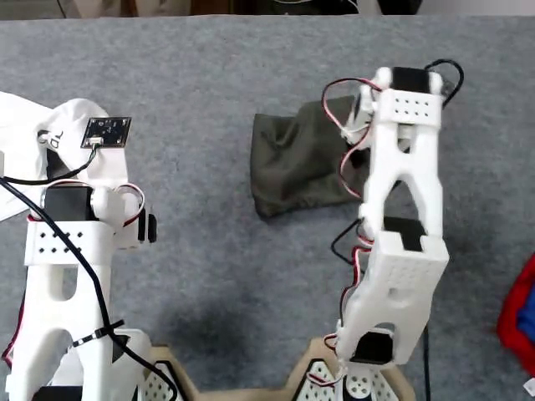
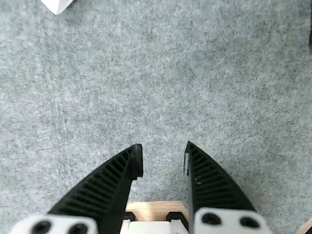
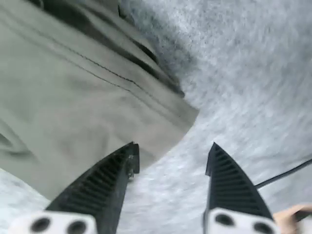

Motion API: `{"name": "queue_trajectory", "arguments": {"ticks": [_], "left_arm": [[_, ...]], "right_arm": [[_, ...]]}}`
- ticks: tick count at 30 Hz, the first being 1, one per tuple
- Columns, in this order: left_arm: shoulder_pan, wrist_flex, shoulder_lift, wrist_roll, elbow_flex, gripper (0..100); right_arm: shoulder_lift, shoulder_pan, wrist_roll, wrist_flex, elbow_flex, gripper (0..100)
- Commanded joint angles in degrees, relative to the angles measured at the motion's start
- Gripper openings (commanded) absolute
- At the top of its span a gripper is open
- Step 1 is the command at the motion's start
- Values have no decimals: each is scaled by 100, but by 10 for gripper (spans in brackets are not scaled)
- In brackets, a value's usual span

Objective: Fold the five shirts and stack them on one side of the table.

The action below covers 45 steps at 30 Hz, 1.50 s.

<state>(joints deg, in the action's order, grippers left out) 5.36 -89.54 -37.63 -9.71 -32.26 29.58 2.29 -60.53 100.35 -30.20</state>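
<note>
Olive shirt (image 1: 297, 163) sits bunched up around the middle of the grey table (image 1: 192, 83). The right gripper (image 3: 170, 153) is at its corner with fingers spread, one over the fabric edge and the other over bare table, gripping nothing. Left gripper (image 2: 163, 153) is spread apart too, over plain table, while a white shirt (image 1: 21, 125) lies at the left edge by that arm and a red-and-blue cloth (image 1: 520, 313) pokes in at the right edge.
</note>
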Motion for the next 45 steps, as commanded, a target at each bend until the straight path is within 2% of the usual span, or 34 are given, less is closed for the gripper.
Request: {"name": "queue_trajectory", "arguments": {"ticks": [1,8,14,17,22,25,28,32,37,45], "left_arm": [[35,9,-101,-35,9,157],[44,9,-101,-35,9,157],[44,9,-101,-35,9,157],[44,9,-101,-35,9,157],[44,9,-101,-35,9,157],[44,9,-101,-35,9,157],[44,9,-101,-35,9,157],[44,9,-101,-35,9,157],[44,9,-101,-35,9,157],[53,9,-101,-35,9,157]], "right_arm": [[-286,-119,-510,-149,75,228],[435,-119,-712,-211,66,228],[1543,-119,-774,-1081,57,228],[1938,-119,-958,-1178,-163,226],[2229,-92,-923,-1090,-593,200],[2246,-75,-677,-1081,-769,126],[2246,-84,-352,-1081,-840,5],[2246,-40,-281,-1064,-813,3],[2237,119,-273,-571,-1165,4],[2237,1051,264,105,-3020,4]]}}
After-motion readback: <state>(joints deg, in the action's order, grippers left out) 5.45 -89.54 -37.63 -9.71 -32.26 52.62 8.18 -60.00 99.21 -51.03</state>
